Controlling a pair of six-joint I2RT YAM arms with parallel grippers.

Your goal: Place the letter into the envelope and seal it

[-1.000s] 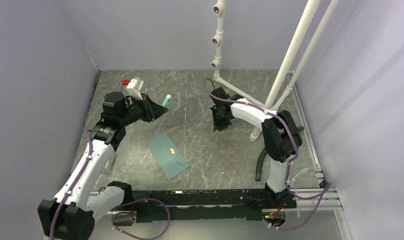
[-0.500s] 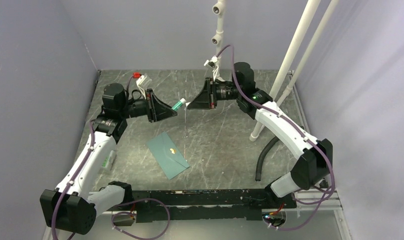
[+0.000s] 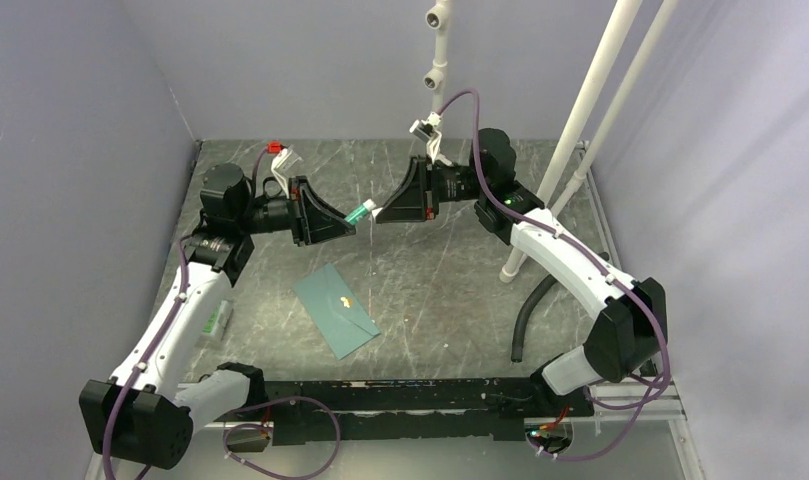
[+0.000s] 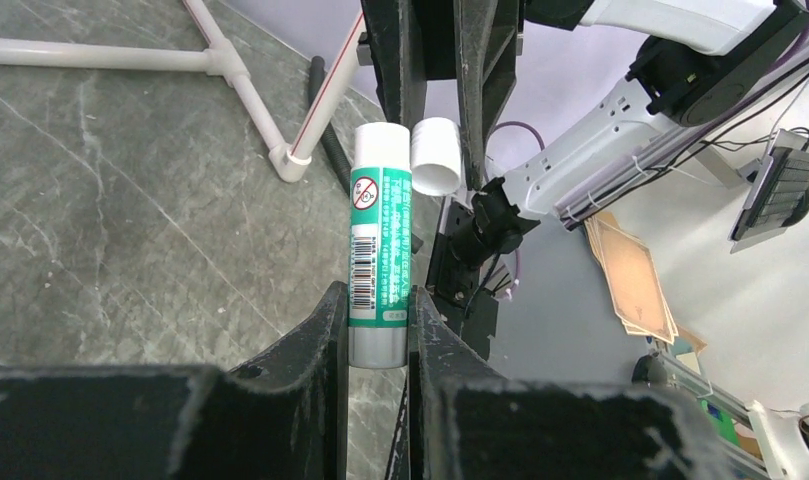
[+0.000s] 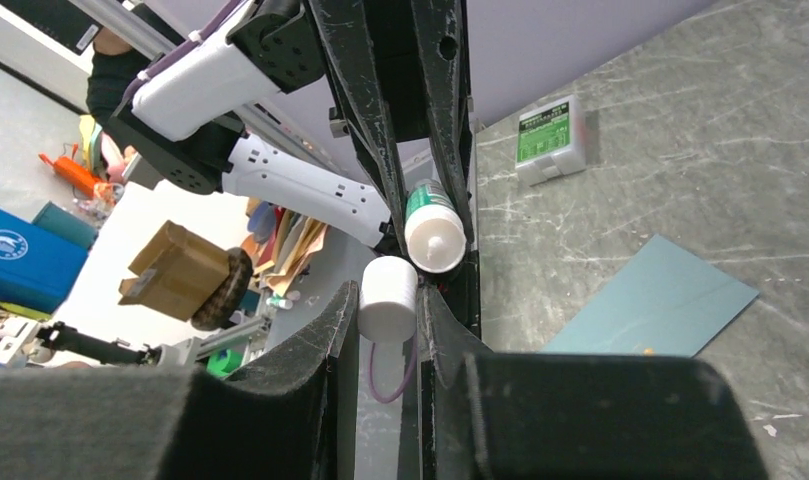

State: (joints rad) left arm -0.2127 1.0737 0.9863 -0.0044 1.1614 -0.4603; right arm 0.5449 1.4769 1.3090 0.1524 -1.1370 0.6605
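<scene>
The teal envelope (image 3: 335, 308) lies flat on the table in front of the left arm, with a small gold mark on it; it also shows in the right wrist view (image 5: 660, 300). The letter is not in view. My left gripper (image 3: 346, 224) is raised and shut on a green glue stick (image 4: 380, 250), which points at the right gripper. My right gripper (image 3: 381, 212) faces it, shut on the stick's white cap (image 5: 388, 298). The cap sits just beside the stick's bare white end (image 5: 435, 240), apart from it.
A small green-and-white packet (image 3: 217, 322) lies at the table's left edge, also in the right wrist view (image 5: 550, 140). White pipe stands (image 3: 580, 120) rise at the back right. A black hose (image 3: 525, 320) lies at the right.
My right arm rose from the table's middle to meet the glue stick that the left gripper holds up. The white cap now sits in the right gripper, off the stick.
</scene>
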